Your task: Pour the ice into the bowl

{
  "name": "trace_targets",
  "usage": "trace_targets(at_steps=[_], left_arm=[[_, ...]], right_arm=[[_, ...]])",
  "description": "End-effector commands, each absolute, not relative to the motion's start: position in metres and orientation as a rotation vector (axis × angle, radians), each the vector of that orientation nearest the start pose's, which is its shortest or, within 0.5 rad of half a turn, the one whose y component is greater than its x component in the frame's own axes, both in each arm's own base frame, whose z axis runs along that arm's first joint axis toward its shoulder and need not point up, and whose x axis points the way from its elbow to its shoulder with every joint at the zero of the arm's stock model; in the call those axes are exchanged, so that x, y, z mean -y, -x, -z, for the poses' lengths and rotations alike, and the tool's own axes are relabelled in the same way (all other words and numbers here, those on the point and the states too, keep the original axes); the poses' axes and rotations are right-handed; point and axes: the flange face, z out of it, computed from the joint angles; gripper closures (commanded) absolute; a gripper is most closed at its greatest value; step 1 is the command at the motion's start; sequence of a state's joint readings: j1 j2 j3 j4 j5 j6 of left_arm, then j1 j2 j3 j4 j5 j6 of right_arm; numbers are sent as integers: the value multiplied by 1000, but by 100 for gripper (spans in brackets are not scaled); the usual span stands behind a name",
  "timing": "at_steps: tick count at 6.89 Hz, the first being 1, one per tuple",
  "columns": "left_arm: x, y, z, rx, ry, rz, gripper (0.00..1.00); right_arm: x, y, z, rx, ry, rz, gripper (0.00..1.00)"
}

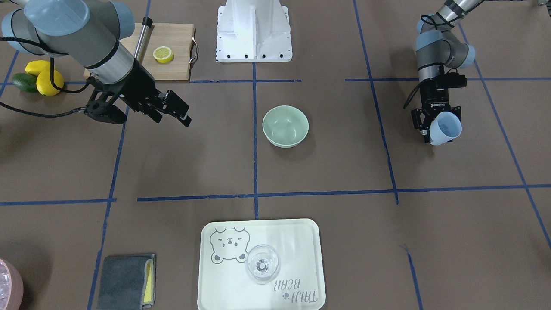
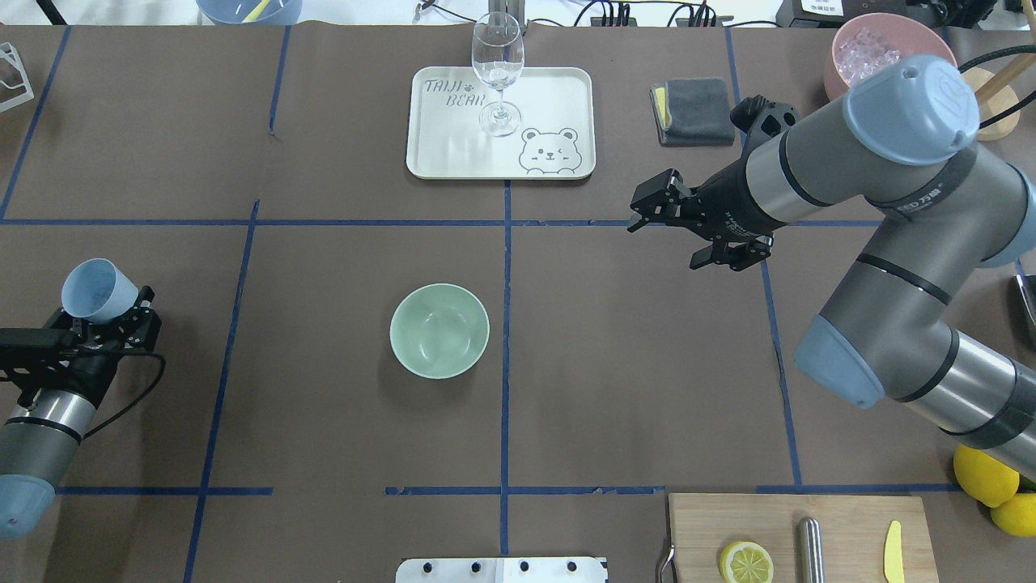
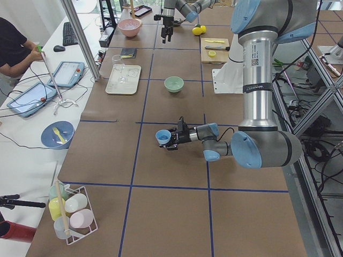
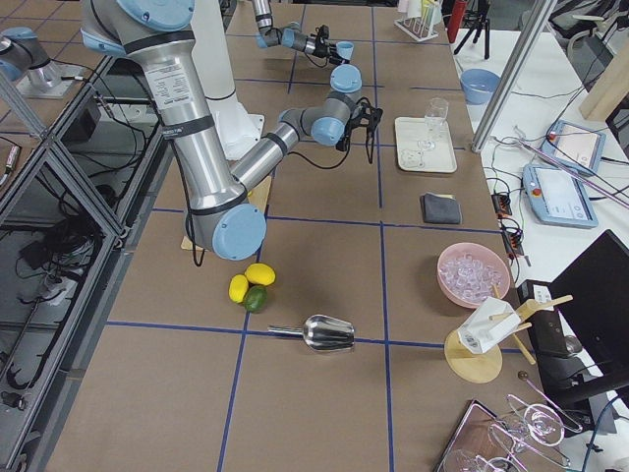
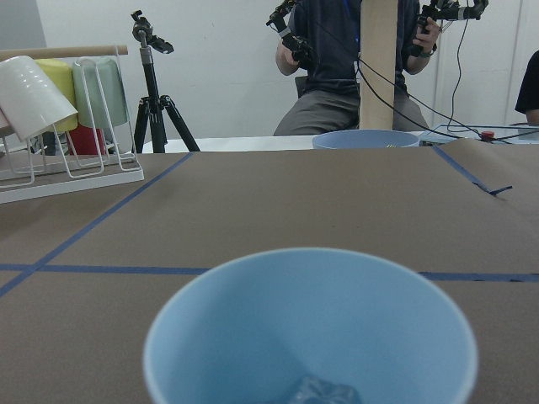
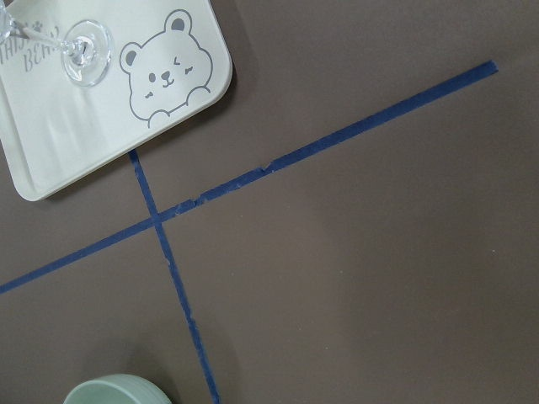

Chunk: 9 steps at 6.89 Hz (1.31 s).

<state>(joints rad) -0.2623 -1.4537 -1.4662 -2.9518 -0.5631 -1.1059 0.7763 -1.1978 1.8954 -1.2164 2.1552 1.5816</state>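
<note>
My left gripper point(image 2: 109, 314) is shut on a light blue cup point(image 2: 97, 290) and holds it tilted near the table's left side, well left of the bowl. A few clear ice cubes point(image 5: 320, 391) lie at the cup's bottom in the left wrist view. The pale mint-green bowl point(image 2: 439, 330) stands empty near the table's middle; it also shows in the front view point(image 1: 285, 126). My right gripper point(image 2: 647, 212) hangs open and empty above the table, right of and beyond the bowl. The held cup point(image 1: 446, 128) also shows in the front view.
A cream tray point(image 2: 558, 89) with a wine glass point(image 2: 497, 69) sits beyond the bowl. A grey cloth point(image 2: 690, 110) and a pink container of ice point(image 2: 870, 44) are far right. A cutting board point(image 2: 842, 518) with a lemon half, lemons point(image 2: 983, 476) and a metal scoop point(image 4: 324, 332) lie near right.
</note>
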Motion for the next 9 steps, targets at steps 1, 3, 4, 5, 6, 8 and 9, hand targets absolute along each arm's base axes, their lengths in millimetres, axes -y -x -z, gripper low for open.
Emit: trace_targets(at_steps=[1, 3, 4, 5, 6, 8, 9], left_arm=[[326, -380, -528, -760, -1268, 373, 100], [329, -395, -484, -711, -1339, 308, 100], [329, -411, -476, -629, -1381, 262, 100], [327, -423, -426, -521, -1456, 197, 100], [303, -440, -414, -540, -1456, 136, 100], [272, -486, -367, -659, -1443, 124, 100], [266, -513, -342, -620, -1442, 77, 100]], right_arm=[[458, 350, -263, 1149, 106, -397, 0], [453, 335, -271, 1145, 102, -410, 0], [448, 328, -277, 1139, 103, -415, 0], [449, 328, -280, 1135, 105, -417, 0], [448, 326, -286, 1126, 109, -423, 0], [455, 301, -290, 1128, 88, -461, 0], [455, 299, -291, 1125, 88, -465, 0]])
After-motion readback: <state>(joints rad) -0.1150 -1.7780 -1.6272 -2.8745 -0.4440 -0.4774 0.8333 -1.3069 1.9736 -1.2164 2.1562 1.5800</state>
